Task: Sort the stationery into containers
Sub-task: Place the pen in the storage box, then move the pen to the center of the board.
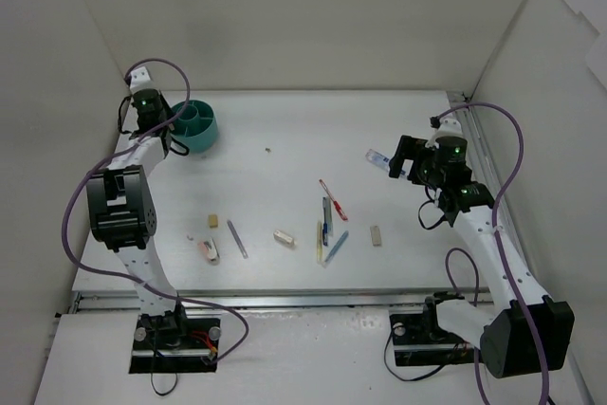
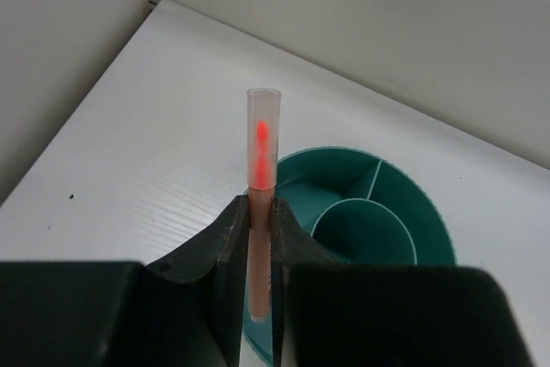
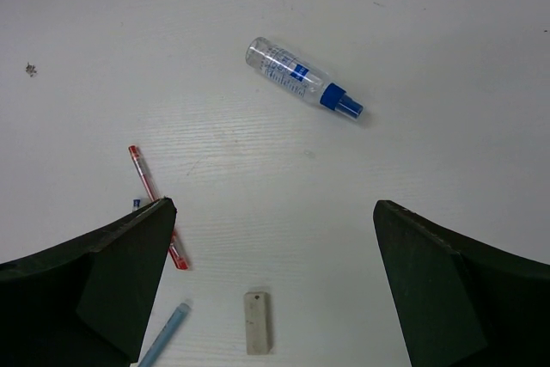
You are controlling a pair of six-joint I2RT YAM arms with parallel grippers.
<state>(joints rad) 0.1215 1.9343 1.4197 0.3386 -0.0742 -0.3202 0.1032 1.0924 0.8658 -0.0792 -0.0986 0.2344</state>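
While the left gripper (image 2: 258, 212) is squeezed tight on a thin red pen (image 2: 262, 139), the pen lines up with the fingers (image 2: 225, 242), its clear end poking out over the rim of the round teal plastic cup (image 2: 412, 204). The right gripper (image 3: 272, 205) is spread wide apart above a clear blue-capped tube (image 3: 296, 79) lying flat.

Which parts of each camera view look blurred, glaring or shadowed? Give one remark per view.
Top external view: soft, even light; the teal cup casts little shadow. Left wrist view: the left gripper is dark and soft-edged; the red pen it clamps glows overexposed. Right wrist view: the right gripper looms dark and blurred; the small bottle is sharp.
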